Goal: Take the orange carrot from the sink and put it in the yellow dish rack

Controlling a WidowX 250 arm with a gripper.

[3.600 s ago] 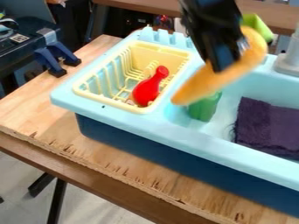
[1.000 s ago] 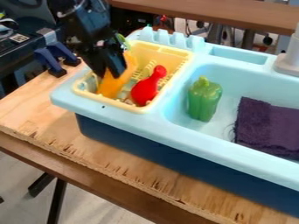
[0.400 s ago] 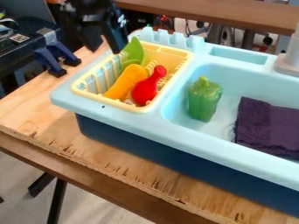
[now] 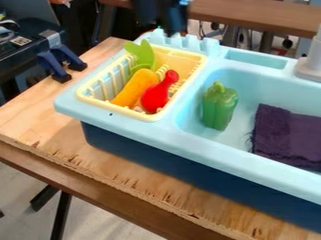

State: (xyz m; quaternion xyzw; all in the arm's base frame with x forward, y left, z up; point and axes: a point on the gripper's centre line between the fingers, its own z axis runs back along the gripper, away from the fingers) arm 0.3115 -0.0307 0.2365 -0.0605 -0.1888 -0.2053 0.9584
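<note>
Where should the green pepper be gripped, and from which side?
Probably around the middle of the green pepper, from above, closing across its width: it is longer from stem to base than wide, and nothing covers it in the sink.

glossy red plastic toy [image 4: 156, 96], rough purple cloth [image 4: 285, 133], splintered wood tabletop [image 4: 119, 180]

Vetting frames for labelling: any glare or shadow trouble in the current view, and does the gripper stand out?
Camera view: bright light on the sink, soft shade inside its basin, no glare hiding the green pepper or red toy; purple cloth dark, folds faint; black gripper at the top edge, partly against dark background, outline hard to pick out.
</note>
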